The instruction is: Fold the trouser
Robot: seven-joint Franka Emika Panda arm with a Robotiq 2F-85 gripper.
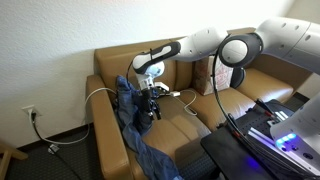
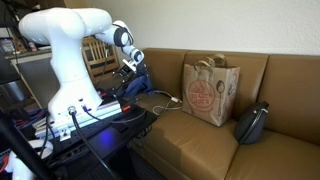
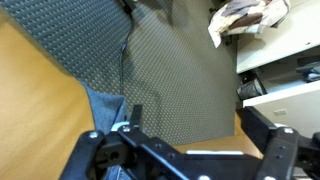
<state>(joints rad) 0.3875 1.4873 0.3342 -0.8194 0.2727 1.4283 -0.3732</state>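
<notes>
The trouser, blue denim, lies spread over the left seat of the brown sofa, running from the backrest down over the front edge. My gripper hangs just above the seat by the trouser's right side. In the wrist view the gripper is open with nothing between its fingers, and a strip of the trouser shows at the lower left. In an exterior view the gripper sits at the sofa's far end, and the arm hides most of the trouser.
A brown paper bag stands on the middle seat. A black bag lies on the seat beyond it. A white cable runs over the sofa arm to the seat. Dark carpet lies beside the sofa.
</notes>
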